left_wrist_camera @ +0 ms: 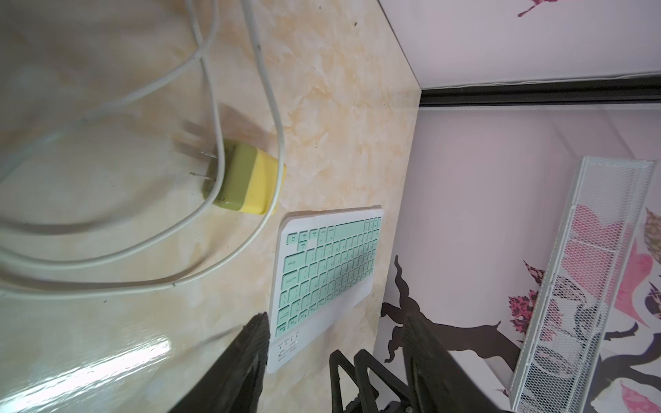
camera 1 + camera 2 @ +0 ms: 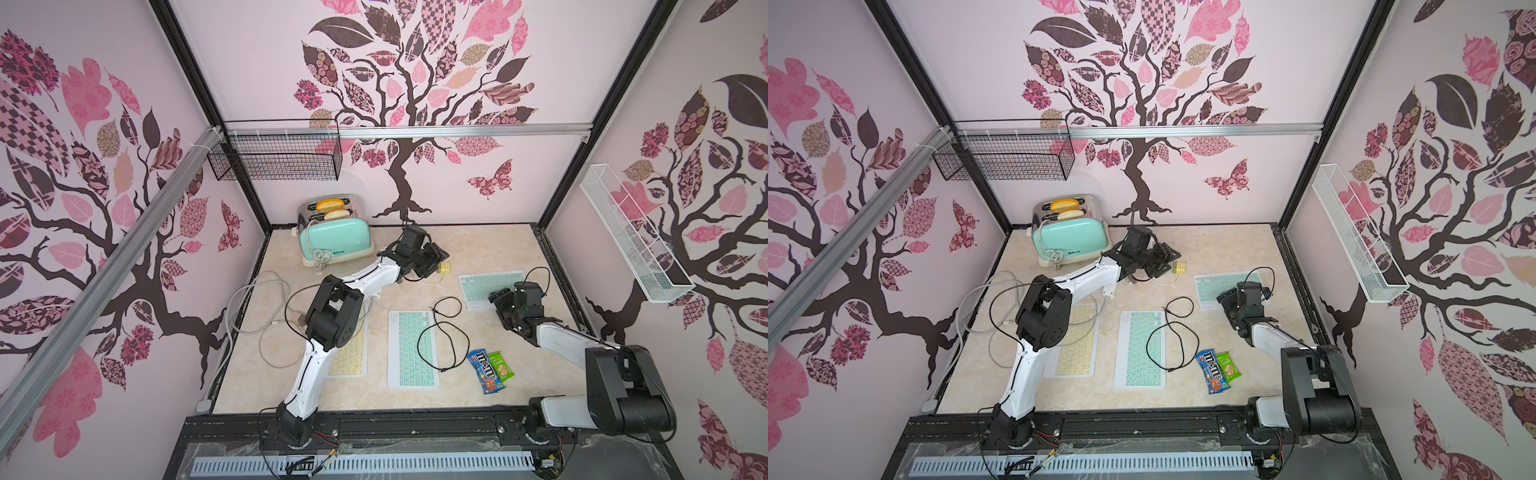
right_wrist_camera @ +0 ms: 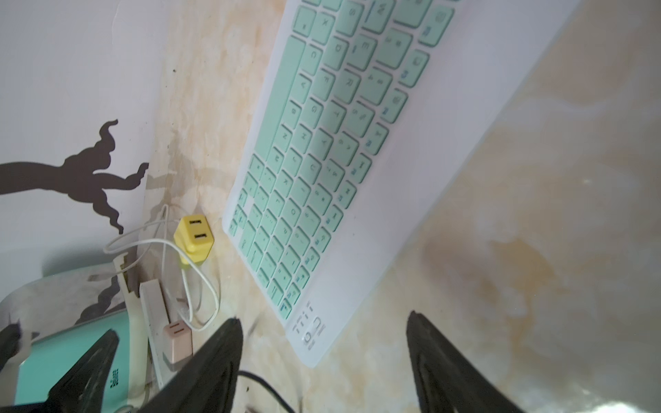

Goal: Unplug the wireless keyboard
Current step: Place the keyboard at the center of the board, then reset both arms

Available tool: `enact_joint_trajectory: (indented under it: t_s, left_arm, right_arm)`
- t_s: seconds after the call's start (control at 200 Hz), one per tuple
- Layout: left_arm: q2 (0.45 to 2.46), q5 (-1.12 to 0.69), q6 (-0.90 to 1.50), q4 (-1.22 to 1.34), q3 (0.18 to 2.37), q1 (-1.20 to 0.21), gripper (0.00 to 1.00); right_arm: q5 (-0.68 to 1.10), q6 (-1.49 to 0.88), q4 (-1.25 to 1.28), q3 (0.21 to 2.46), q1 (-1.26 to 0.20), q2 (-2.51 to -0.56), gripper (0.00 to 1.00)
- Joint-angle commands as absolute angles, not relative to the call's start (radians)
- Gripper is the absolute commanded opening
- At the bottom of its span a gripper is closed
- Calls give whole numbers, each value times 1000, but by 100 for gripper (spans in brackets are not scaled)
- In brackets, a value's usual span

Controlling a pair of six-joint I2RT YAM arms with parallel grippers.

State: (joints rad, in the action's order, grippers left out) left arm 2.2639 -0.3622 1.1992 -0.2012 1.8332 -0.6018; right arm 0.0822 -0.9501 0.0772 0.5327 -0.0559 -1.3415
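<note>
Right wrist view: right end effector (image 3: 322,318) spread and empty, mint keyboard (image 3: 322,161) lying just ahead.

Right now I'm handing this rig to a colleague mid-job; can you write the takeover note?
Left gripper: open, empty, near the yellow charger, which lies on the table with prongs bare, white cable draped around it.
Right gripper: open, empty, over the far mint keyboard.
Done: no cable visible in that keyboard.
To do: confirm its port, then pull both grippers back.
</note>
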Motion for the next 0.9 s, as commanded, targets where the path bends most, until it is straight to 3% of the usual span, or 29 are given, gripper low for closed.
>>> enact_joint_trajectory:
  t_s: [0.0, 0.25, 0.555, 0.895]
  left_arm:
    - [2204, -335, 1167, -259, 1828, -601, 62]
    - [2064, -339, 1006, -277, 1761, -600, 59]
    - [1747, -239, 676, -449, 1537, -552, 59]
    - [1443, -269, 491, -545, 1232, -384, 59]
  right_arm:
    - [207, -878, 21, 564, -60, -1304, 75]
    - [396, -699, 70, 674, -128, -1355, 75]
    - [483, -435, -170, 1044, -266, -1642, 76]
    - [500, -382, -261, 1420, -353, -2005, 65]
